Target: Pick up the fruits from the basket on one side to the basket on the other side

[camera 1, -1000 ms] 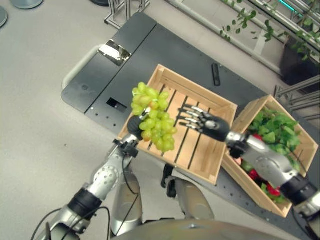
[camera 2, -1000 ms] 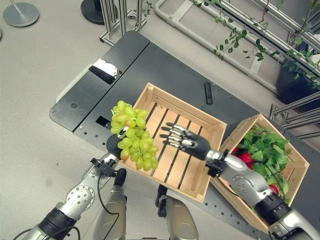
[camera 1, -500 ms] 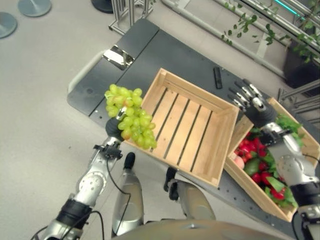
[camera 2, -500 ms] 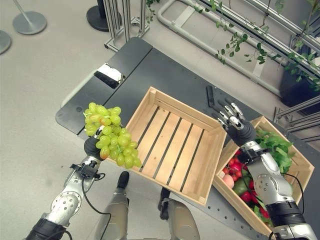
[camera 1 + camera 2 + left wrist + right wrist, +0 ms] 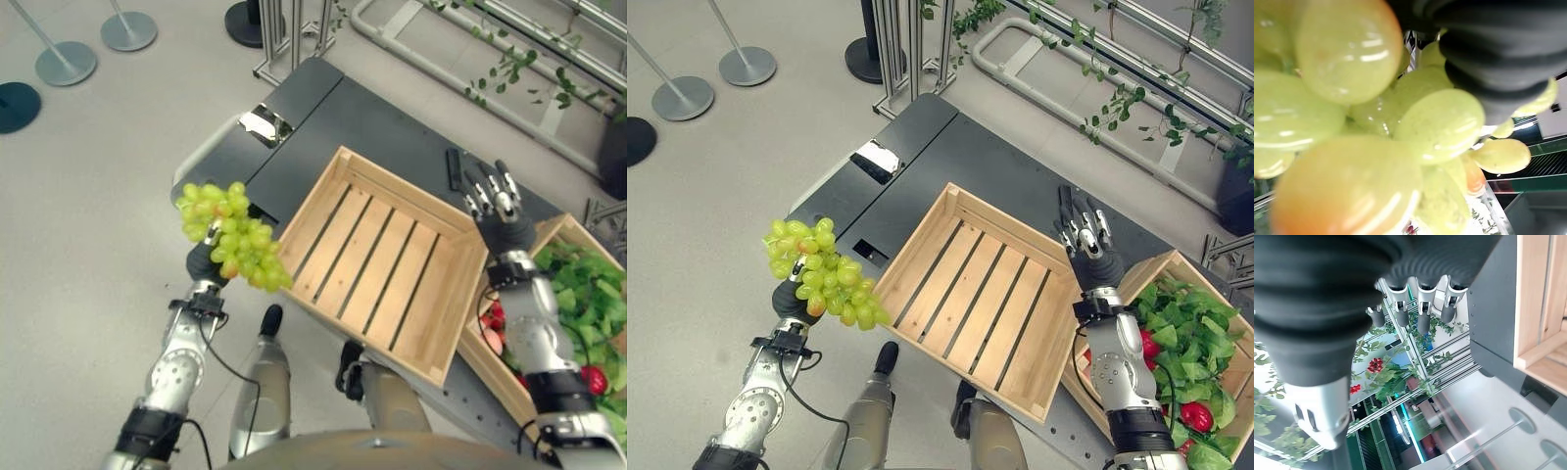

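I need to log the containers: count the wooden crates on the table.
2. An empty slatted crate sits mid-table. A second crate, holding leafy greens and red fruit, adjoins it on the robot's right, partly cut off by the view's edge.

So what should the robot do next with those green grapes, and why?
Probably keep hold of them with the left hand and turn left, away from the empty wooden crate. The green grapes hang from that hand out over the floor, off the table's near edge, and the crate has nothing in it. The right hand is raised with straight fingers.
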Motion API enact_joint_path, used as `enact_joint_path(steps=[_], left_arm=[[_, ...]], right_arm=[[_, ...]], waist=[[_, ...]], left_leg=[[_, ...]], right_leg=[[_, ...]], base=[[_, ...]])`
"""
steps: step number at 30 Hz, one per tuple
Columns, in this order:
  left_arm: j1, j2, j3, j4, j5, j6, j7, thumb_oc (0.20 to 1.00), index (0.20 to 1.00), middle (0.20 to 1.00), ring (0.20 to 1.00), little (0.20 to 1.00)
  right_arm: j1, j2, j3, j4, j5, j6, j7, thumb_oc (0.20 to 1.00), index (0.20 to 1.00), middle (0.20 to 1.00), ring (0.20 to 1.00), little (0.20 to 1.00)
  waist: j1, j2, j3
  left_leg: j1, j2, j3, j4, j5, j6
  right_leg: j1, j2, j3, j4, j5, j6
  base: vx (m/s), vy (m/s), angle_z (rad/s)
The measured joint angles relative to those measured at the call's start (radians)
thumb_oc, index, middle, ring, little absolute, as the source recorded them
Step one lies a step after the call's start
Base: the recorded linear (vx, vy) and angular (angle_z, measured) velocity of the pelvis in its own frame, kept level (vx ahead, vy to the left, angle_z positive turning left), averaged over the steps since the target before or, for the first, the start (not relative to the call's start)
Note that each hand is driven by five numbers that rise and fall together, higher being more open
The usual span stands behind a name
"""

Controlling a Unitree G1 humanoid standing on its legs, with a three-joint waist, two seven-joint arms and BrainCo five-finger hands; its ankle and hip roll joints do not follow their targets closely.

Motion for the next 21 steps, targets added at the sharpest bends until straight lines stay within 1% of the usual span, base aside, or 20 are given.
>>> enact_joint_path(steps=[1,2,3,4,5,6,7,8,9,10,12,13,15,16,17,18,19,20,21], left_arm=[[0.000,0.000,0.000,0.000,0.000,0.000,0.000,0.200,0.200,0.200,0.200,0.200],[-0.058,-0.031,0.004,0.034,0.007,0.000,0.009,0.200,0.200,0.200,0.200,0.200],[-0.065,-0.033,0.007,0.045,0.008,0.000,0.012,0.200,0.200,0.200,0.200,0.200],[-0.065,-0.033,0.007,0.045,0.008,0.000,0.012,0.200,0.200,0.200,0.200,0.200],[-0.049,-0.043,0.034,0.056,0.029,-0.009,0.026,0.200,0.200,0.200,0.200,0.200],[-0.032,-0.052,0.043,0.055,0.030,-0.018,0.027,0.200,0.200,0.200,0.200,0.200],[-0.045,-0.059,0.042,0.072,0.037,-0.018,0.035,0.200,0.200,0.200,0.200,0.200],[-0.058,-0.057,0.035,0.072,0.037,-0.020,0.038,0.200,0.200,0.200,0.200,0.200],[-0.068,-0.051,0.033,0.074,0.037,-0.020,0.038,0.200,0.200,0.200,0.200,0.200],[-0.076,-0.040,0.034,0.075,0.037,-0.028,0.039,0.200,0.200,0.200,0.200,0.200],[-0.091,-0.039,0.031,0.086,0.037,-0.028,0.042,0.200,0.200,0.200,0.200,0.200],[-0.092,-0.032,0.032,0.086,0.038,-0.032,0.042,0.200,0.200,0.200,0.200,0.200],[-0.093,-0.020,0.034,0.086,0.039,-0.048,0.044,0.200,0.200,0.200,0.200,0.200],[-0.093,-0.020,0.034,0.086,0.039,-0.048,0.044,0.200,0.200,0.200,0.200,0.200],[-0.093,-0.010,0.034,0.087,0.039,-0.060,0.048,0.200,0.200,0.200,0.200,0.200],[-0.096,-0.011,0.035,0.088,0.044,-0.061,0.049,0.200,0.200,0.200,0.200,0.200],[-0.095,-0.013,0.034,0.089,0.064,-0.061,0.050,0.200,0.200,0.200,0.200,0.200],[-0.095,-0.017,0.034,0.091,0.079,-0.061,0.050,0.200,0.200,0.200,0.200,0.200],[-0.094,-0.025,0.034,0.093,0.087,-0.061,0.050,0.200,0.200,0.200,0.200,0.200]], right_arm=[[0.000,0.000,0.000,0.000,0.000,0.000,0.000,1.000,1.000,1.000,1.000,1.000],[0.058,0.023,-0.041,-0.083,-0.002,-0.020,-0.020,1.000,1.000,1.000,1.000,1.000],[0.061,0.025,-0.040,-0.094,-0.009,-0.025,-0.030,1.000,1.000,1.000,1.000,1.000],[0.061,0.025,-0.040,-0.094,-0.009,-0.025,-0.030,1.000,1.000,1.000,1.000,1.000],[0.051,0.021,-0.037,-0.160,-0.030,-0.040,-0.050,1.000,1.000,1.000,1.000,1.000],[0.037,0.021,-0.030,-0.164,-0.035,-0.047,-0.052,1.000,1.000,1.000,1.000,1.000],[0.040,0.049,-0.035,-0.171,-0.048,-0.058,-0.063,1.000,1.000,1.000,1.000,1.000],[0.049,0.059,-0.032,-0.168,-0.051,-0.057,-0.065,1.000,1.000,1.000,1.000,1.000],[0.049,0.070,-0.030,-0.164,-0.051,-0.057,-0.070,1.000,1.000,1.000,1.000,1.000],[0.033,0.075,-0.008,-0.159,-0.052,-0.057,-0.073,1.000,1.000,1.000,1.000,1.000],[0.022,0.073,0.005,-0.158,-0.074,-0.056,-0.073,1.000,1.000,1.000,1.000,1.000],[-0.001,0.076,0.008,-0.156,-0.078,-0.056,-0.073,1.000,1.000,1.000,1.000,1.000],[-0.026,0.075,0.008,-0.135,-0.084,-0.056,-0.074,1.000,1.000,1.000,1.000,1.000],[-0.026,0.075,0.008,-0.135,-0.084,-0.056,-0.074,1.000,1.000,1.000,1.000,1.000],[-0.049,0.076,0.008,-0.134,-0.087,-0.057,-0.076,1.000,1.000,1.000,1.000,1.000],[-0.048,0.076,0.008,-0.133,-0.087,-0.056,-0.077,1.000,1.000,1.000,1.000,1.000],[-0.044,0.076,0.008,-0.133,-0.088,-0.056,-0.078,1.000,1.000,1.000,1.000,1.000],[-0.041,0.075,0.004,-0.131,-0.096,-0.056,-0.079,1.000,1.000,1.000,1.000,1.000],[-0.035,0.074,0.003,-0.128,-0.103,-0.056,-0.083,1.000,1.000,1.000,1.000,1.000]], waist=[[0.000,0.000,0.000],[-0.064,0.027,0.010],[-0.074,0.019,0.006],[-0.074,0.019,0.006],[-0.077,0.038,-0.006],[-0.065,0.053,-0.014],[-0.069,0.035,-0.017],[-0.073,0.023,-0.017],[-0.075,0.010,-0.018],[-0.046,-0.010,-0.025],[-0.046,-0.014,-0.025],[-0.028,-0.019,-0.027],[-0.016,-0.025,-0.030],[-0.016,-0.025,-0.030],[0.001,-0.028,-0.032],[0.005,-0.030,-0.031],[0.004,-0.031,-0.032],[0.003,-0.028,-0.032],[-0.007,-0.029,-0.033]], left_leg=[[0.000,0.000,0.000,0.000,0.000,0.000],[-0.086,0.120,0.313,0.085,-0.083,-0.017],[-0.091,0.158,0.414,0.117,-0.085,0.010],[-0.091,0.158,0.414,0.117,-0.085,0.010],[-0.025,0.248,0.676,0.157,-0.083,0.015],[0.017,0.245,0.657,0.116,-0.082,0.045],[0.027,0.184,0.613,0.070,-0.054,0.083],[0.013,0.162,0.573,0.078,-0.059,0.091],[0.011,0.153,0.562,0.079,-0.062,0.094],[0.000,0.132,0.548,0.085,-0.073,0.097],[0.002,0.120,0.528,0.084,-0.078,0.106],[0.007,0.097,0.515,0.085,-0.083,0.113],[0.016,0.083,0.503,0.085,-0.089,0.121],[0.016,0.083,0.503,0.085,-0.089,0.121],[0.017,0.061,0.490,0.086,-0.096,0.126],[0.017,0.054,0.486,0.089,-0.101,0.126],[0.016,0.044,0.472,0.092,-0.103,0.133],[0.015,0.025,0.468,0.097,-0.113,0.147],[0.018,0.011,0.453,0.093,-0.116,0.155]], right_leg=[[0.000,0.000,0.000,0.000,0.000,0.000],[0.046,-0.008,-0.033,-0.067,-0.004,-0.029],[0.046,-0.026,-0.049,-0.071,-0.005,-0.028],[0.046,-0.026,-0.049,-0.071,-0.005,-0.028],[0.044,-0.046,-0.063,-0.086,-0.007,0.005],[0.049,-0.041,-0.062,-0.088,-0.002,0.016],[0.068,-0.063,-0.078,-0.096,0.014,0.042],[0.093,-0.080,-0.111,-0.104,0.015,0.050],[0.099,-0.089,-0.125,-0.108,0.013,0.053],[0.102,-0.099,-0.131,-0.109,0.011,0.057],[0.120,-0.112,-0.156,-0.109,0.011,0.056],[0.142,-0.123,-0.161,-0.121,0.013,0.060],[0.165,-0.136,-0.175,-0.121,0.013,0.064],[0.165,-0.136,-0.175,-0.121,0.013,0.064],[0.174,-0.145,-0.179,-0.106,0.013,0.065],[0.172,-0.150,-0.179,-0.091,0.013,0.065],[0.166,-0.166,-0.180,-0.061,0.009,0.071],[0.166,-0.177,-0.181,-0.033,0.012,0.073],[0.154,-0.195,-0.177,0.010,0.010,0.077]], base=[[0.12,-0.053,1.69],[0.09,0.010,1.65],[0.09,0.010,1.65],[0.09,0.026,0.47],[0.16,-0.013,0.22],[0.20,0.009,0.45],[0.14,0.032,0.59],[0.14,0.090,0.84],[0.14,0.095,0.73],[0.14,0.099,0.42],[0.14,0.108,0.48],[0.13,0.108,0.46],[0.10,0.087,0.31],[0.14,0.130,0.39],[0.10,0.101,0.27],[0.13,0.231,0.37],[0.08,0.179,0.27],[0.13,0.231,0.38],[0.10,0.100,0.28]])
